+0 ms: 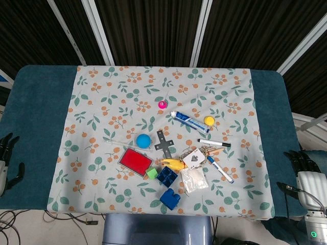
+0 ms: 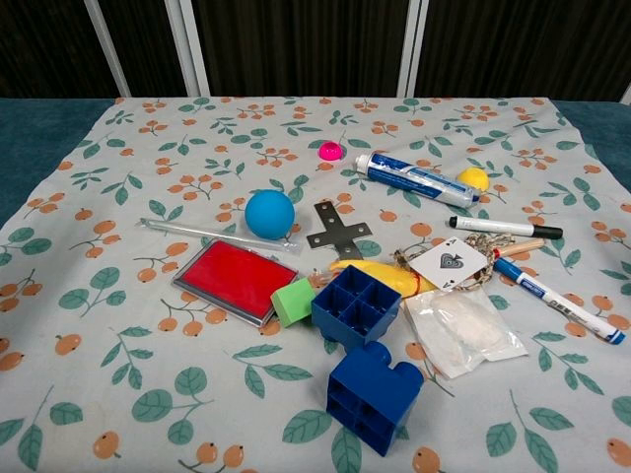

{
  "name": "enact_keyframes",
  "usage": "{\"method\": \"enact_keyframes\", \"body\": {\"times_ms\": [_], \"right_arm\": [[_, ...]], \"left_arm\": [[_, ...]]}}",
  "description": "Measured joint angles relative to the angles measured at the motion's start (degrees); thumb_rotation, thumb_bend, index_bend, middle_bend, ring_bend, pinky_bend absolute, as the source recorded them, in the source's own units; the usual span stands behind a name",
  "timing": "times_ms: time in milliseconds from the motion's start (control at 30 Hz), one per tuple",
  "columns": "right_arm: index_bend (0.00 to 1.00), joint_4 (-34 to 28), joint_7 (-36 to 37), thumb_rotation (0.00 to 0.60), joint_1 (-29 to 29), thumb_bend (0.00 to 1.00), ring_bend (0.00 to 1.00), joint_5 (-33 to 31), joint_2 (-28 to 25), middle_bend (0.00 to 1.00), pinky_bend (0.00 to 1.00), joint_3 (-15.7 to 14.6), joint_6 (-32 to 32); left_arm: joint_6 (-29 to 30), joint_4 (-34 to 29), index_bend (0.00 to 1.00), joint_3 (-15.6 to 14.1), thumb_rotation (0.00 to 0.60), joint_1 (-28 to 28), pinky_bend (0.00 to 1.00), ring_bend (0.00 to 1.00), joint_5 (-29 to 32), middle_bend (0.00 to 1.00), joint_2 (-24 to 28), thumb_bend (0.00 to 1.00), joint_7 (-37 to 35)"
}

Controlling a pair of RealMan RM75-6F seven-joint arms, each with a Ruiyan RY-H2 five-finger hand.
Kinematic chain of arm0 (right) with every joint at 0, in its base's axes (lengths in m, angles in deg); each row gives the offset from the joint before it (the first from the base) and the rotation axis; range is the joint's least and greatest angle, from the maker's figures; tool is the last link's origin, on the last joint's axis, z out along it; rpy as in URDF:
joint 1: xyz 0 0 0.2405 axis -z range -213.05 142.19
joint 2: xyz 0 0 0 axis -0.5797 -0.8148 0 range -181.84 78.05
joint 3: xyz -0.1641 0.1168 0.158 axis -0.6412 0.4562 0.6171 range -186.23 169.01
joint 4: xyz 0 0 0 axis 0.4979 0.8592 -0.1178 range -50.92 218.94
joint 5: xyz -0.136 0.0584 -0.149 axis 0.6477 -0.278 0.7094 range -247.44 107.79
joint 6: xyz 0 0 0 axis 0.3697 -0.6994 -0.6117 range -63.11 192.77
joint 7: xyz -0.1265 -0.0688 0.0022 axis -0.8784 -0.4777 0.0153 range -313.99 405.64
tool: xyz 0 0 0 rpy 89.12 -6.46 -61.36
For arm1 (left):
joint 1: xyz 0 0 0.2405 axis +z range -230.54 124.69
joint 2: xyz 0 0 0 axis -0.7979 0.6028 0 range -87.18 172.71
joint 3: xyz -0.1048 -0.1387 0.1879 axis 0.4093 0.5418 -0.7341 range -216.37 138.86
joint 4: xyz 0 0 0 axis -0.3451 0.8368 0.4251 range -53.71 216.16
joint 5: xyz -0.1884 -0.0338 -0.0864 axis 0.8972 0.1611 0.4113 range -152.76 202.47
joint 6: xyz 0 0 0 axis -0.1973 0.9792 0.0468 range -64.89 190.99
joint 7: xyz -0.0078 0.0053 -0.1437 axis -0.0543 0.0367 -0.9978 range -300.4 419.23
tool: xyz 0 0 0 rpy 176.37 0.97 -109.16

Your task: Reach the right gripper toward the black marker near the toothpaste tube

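Black-capped and white-bodied, the marker (image 1: 214,143) lies flat on the floral cloth (image 1: 102,102), just below the toothpaste tube (image 1: 189,122) and near the yellow ball (image 1: 209,121). A blue pen (image 1: 220,169) lies close beneath it. The right hand (image 1: 302,162) rests off the table's right edge, well apart, empty with fingers apart; the left hand (image 1: 7,153) hangs empty at the left edge.

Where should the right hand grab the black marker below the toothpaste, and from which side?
Grip the black marker mid-barrel, coming from above. It lies flat and crosswise, cap pointing right, so fingers can straddle it front and back. The toothpaste tube behind leaves room; the keys in front sit closer.
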Motion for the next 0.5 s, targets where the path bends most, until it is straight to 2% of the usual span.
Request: {"method": "enact_keyframes", "body": {"times_ms": [500], "right_arm": [[0.2,-0.3,0.0,0.6,-0.1,0.18,0.14,-0.1,-0.2,0.19,0.25,0.0,0.3]], "left_arm": [[0.3,-0.1,0.06,0.2,0.6,0.1,0.02,0.0,0.1,0.0,0.2,0.52,-0.5]]}}
